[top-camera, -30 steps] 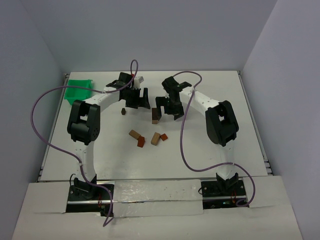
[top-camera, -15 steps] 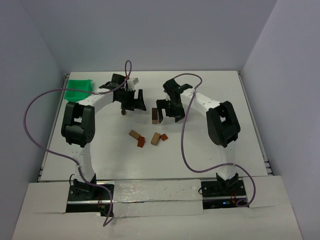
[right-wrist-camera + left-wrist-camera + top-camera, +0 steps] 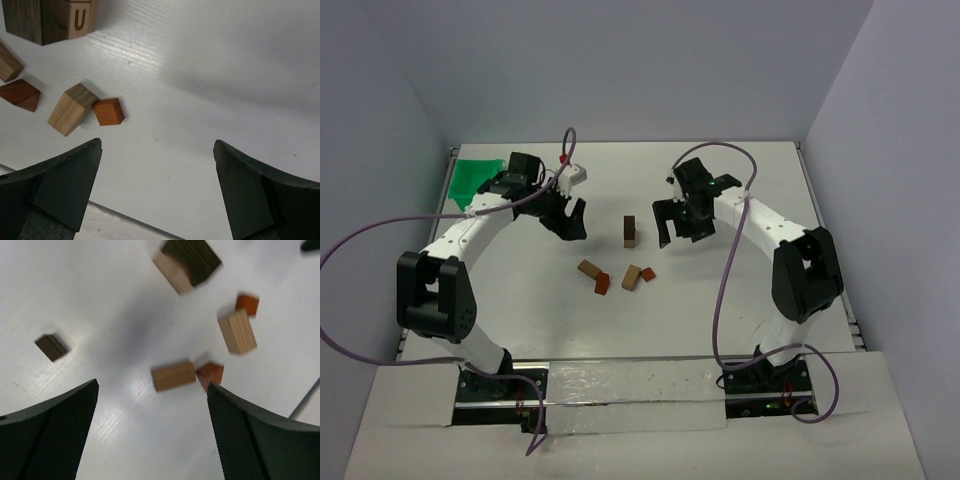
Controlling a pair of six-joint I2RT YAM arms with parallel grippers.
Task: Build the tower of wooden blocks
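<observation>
The wood block tower [image 3: 630, 231] stands mid-table, a dark brown block over tan ones; it also shows as the tower [image 3: 187, 262] and the tower [image 3: 50, 17], where one tan block bears a "U". My left gripper [image 3: 567, 219] hangs open to its left, and my right gripper [image 3: 682, 228] hangs open to its right, both apart from it. Loose blocks lie nearer: tan block [image 3: 588, 268], reddish block [image 3: 602, 284], tan block [image 3: 632, 276], reddish block [image 3: 648, 273]. A small dark block [image 3: 50, 347] lies by the left gripper [image 3: 152, 405]. The right gripper [image 3: 157, 150] is empty.
A green bin [image 3: 475, 180] sits at the table's far left corner, behind the left arm. Purple cables loop from both arms. Grey walls close off the back and sides of the white table [image 3: 740, 300].
Both grippers have drawn away from the tower, the left one leftward and the right one rightward. The left arm's elbow has swung out to the left. The blocks have not moved.
</observation>
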